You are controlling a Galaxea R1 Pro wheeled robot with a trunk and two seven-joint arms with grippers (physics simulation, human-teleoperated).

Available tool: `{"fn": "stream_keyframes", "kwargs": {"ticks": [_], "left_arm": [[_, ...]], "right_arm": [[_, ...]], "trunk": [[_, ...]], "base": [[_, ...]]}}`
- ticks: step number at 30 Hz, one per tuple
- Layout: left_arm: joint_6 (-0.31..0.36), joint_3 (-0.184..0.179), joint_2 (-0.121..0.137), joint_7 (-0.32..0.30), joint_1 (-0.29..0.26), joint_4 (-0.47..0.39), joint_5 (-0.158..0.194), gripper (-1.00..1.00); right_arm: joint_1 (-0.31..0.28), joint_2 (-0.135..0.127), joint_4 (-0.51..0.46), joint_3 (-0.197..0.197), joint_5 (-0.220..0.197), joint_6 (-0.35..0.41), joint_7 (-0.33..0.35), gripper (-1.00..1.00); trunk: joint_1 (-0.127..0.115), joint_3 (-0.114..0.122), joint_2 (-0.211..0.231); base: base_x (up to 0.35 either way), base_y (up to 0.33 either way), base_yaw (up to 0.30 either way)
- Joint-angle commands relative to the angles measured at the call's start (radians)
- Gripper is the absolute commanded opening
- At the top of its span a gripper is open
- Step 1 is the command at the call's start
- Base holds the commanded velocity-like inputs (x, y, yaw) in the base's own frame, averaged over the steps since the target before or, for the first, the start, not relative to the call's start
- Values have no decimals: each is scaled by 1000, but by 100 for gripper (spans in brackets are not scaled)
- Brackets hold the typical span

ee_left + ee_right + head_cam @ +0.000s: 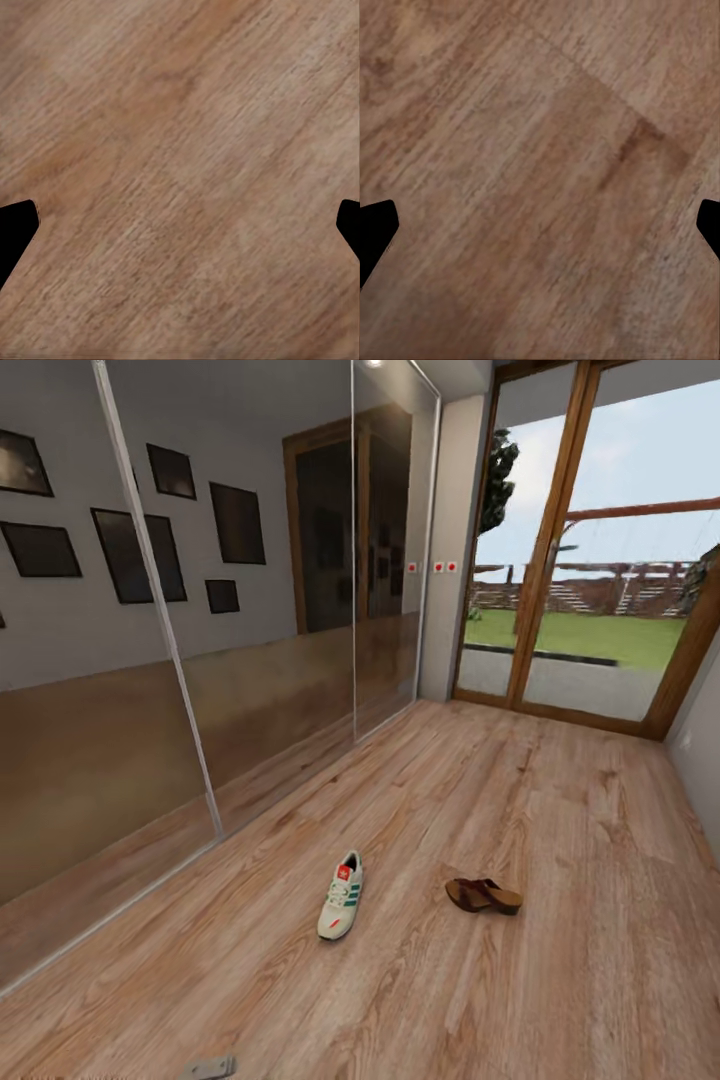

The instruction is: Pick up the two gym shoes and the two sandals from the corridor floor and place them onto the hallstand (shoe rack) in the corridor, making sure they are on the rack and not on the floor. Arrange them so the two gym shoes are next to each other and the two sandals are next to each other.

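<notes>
One white gym shoe (341, 895) with teal stripes and a red tongue lies on the corridor floor (520, 800) near the middle of the head view. A brown sandal (483, 895) lies on the planks a short way to its right. The hallstand is out of view. In the left wrist view my left gripper (180, 225) is open over bare wood planks, its dark fingertips (16, 225) at the frame's two sides. My right gripper (540, 225) is likewise open above bare planks, with nothing between its fingertips (376, 225).
A mirrored sliding-door wardrobe (200, 610) runs along the left wall. A wood-framed glass door (580, 560) to a garden closes the far end. A grey wall (700, 730) bounds the right side. A small grey part (210, 1068) shows at the bottom edge.
</notes>
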Motion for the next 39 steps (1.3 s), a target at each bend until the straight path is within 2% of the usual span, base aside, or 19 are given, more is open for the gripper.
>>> {"fn": "stream_keyframes", "kwargs": {"ticks": [1, 14, 28, 39], "left_arm": [[-3, 0, 0, 1, -1, 1, 6, 100], [-3, 0, -1, 1, -1, 1, 6, 100], [-3, 0, 0, 1, -1, 1, 5, 100], [-3, 0, 0, 1, -1, 1, 6, 100]], "right_arm": [[-1, 0, 4, 0, 9, -6, -4, 100], [-1, 0, 4, 0, 9, -6, -4, 100], [-1, 0, 4, 0, 9, -5, -4, 100], [-1, 0, 4, 1, 9, -5, -4, 100]], "trunk": [[0, -1, 0], [0, -1, 0], [0, -2, 0], [0, -13, 0]], "base": [[79, -153, 221], [102, -212, 116], [10, -19, 278], [0, 0, 232]]}}
